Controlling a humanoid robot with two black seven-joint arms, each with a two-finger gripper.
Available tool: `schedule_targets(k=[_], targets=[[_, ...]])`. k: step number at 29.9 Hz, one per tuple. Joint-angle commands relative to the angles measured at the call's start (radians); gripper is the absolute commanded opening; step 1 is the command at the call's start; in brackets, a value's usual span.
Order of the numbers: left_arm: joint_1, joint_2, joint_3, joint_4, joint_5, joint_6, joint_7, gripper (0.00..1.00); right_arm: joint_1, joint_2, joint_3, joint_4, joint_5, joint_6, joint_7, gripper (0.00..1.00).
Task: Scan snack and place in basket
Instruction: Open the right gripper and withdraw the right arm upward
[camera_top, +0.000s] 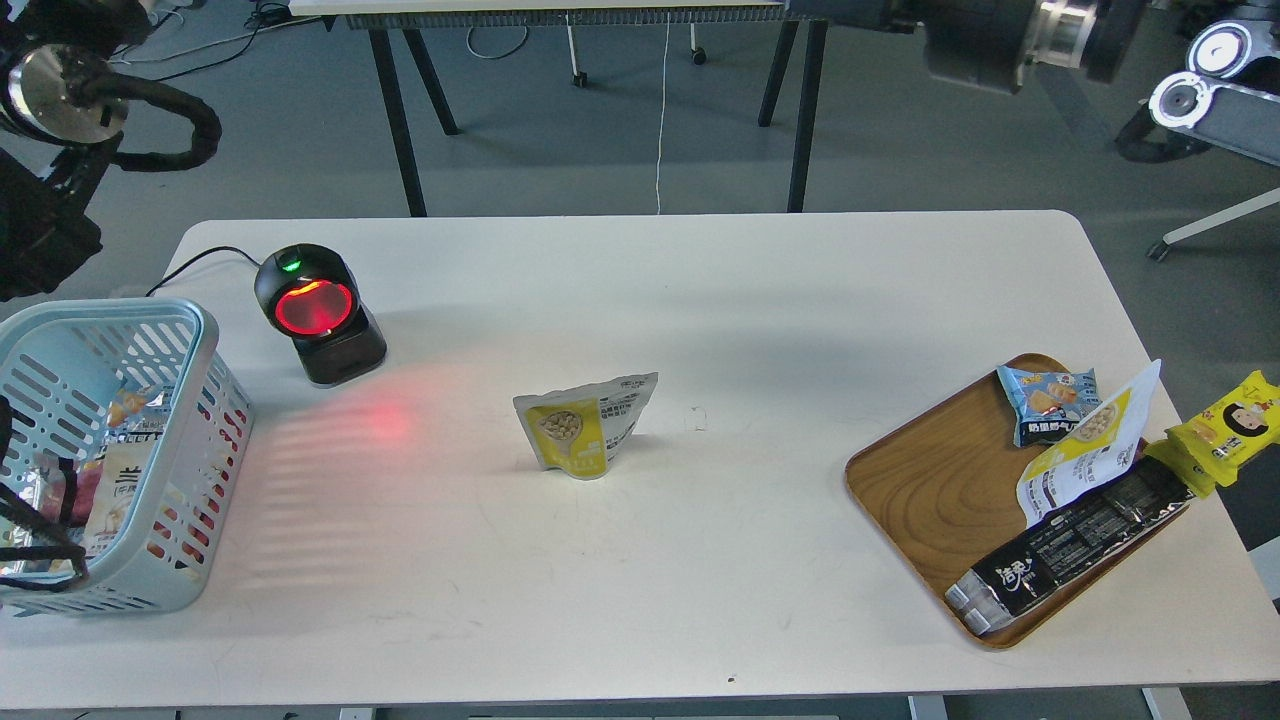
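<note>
The snack (583, 424), a small pouch with a white top and a yellow front showing beige balls, stands upright alone at the middle of the white table (700, 590). The light-blue basket (195, 400) stands at the table's left edge with several packets inside. A black scanner (318, 312) with a glowing red window stands to the right of the basket, near its back corner, and casts red light on the table. Only thick parts of my left arm (60, 110) show at the top left and of my right arm (1010, 35) at the top right. Neither gripper is in view.
A rectangular wooden tray (930, 490) at the right holds a blue packet (1050, 402), a longer white-and-yellow pouch (1085, 450) and a long black packet (1070, 545). A yellow packet (1228, 428) lies at the table's right edge. Black table legs stand behind.
</note>
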Motion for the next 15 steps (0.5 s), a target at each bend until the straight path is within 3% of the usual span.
schedule_targets(k=[1, 9, 15], targets=[[-0.040, 0.030, 0.001, -0.093, 0.139, 0.000, 0.008, 0.99, -0.091, -0.030, 0.067, -0.031, 0.226, -0.001, 0.000, 0.99], [-0.031, 0.134, 0.001, -0.501, 0.641, 0.000, 0.000, 0.85, -0.307, -0.016, 0.254, -0.196, 0.666, 0.110, 0.000, 0.99], [-0.018, 0.174, 0.027, -0.758, 1.041, 0.000, -0.005, 0.85, -0.514, 0.027, 0.448, -0.285, 0.939, 0.186, 0.000, 0.99]])
